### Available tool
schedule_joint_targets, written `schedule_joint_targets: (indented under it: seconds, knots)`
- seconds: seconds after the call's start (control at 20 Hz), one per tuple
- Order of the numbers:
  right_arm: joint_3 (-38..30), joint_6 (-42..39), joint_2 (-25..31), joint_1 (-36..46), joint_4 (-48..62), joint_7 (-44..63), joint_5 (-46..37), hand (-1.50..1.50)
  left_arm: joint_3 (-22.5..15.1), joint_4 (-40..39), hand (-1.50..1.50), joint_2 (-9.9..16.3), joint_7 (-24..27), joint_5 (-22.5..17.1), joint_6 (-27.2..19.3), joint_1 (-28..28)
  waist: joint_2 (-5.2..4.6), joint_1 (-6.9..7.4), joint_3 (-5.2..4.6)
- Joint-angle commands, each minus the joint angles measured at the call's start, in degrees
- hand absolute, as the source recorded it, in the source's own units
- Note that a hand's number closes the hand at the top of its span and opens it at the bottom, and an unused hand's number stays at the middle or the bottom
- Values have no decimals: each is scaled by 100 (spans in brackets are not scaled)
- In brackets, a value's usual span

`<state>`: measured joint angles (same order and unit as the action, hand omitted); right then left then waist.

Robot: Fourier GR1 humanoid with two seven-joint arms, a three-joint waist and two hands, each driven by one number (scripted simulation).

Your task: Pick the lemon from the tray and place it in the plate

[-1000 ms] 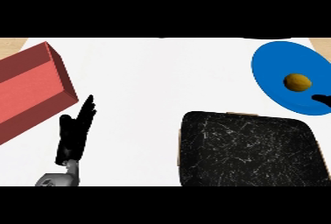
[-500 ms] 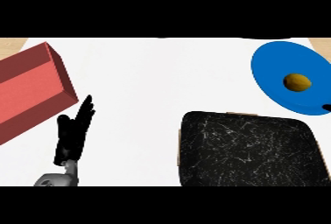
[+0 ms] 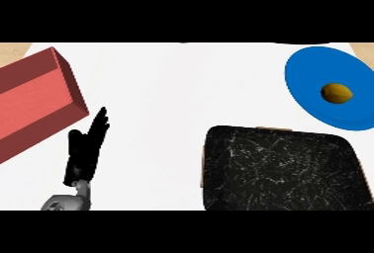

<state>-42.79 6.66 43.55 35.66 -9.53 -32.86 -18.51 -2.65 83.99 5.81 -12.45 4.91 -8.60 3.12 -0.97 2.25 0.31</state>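
The yellow-brown lemon [image 3: 337, 92] lies on the blue plate [image 3: 312, 84] at the right edge of the head view. Below it, the black speckled tray [image 3: 281, 168] sits at the lower right with nothing on it. My left hand [image 3: 85, 147] rests at the lower left, fingers straight and pointing up and away, holding nothing. My right hand does not show in the view.
A red open box [image 3: 34, 101] lies tilted at the left edge, just above my left hand. White counter [image 3: 182, 89] stretches between the box, the tray and the plate.
The right hand, seen at the plate's lower right edge one second ago, has withdrawn out of view. The lemon stays on the plate. The left hand has not moved.
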Motion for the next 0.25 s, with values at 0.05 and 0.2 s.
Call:
schedule_joint_targets:
  seconds: [0.05, 0.2]
  knots:
    - [-39, 14, 127, -242, 39, -108, 57, -150, 144, -14, 0, 142, -7, -107, 146, 29, -9, 8, 5]
    - [66, 279, 75, -242, 24, -28, -33, -150, 46, -79, 0, -6, 214, -80, 114, -201, -3, 18, 2]
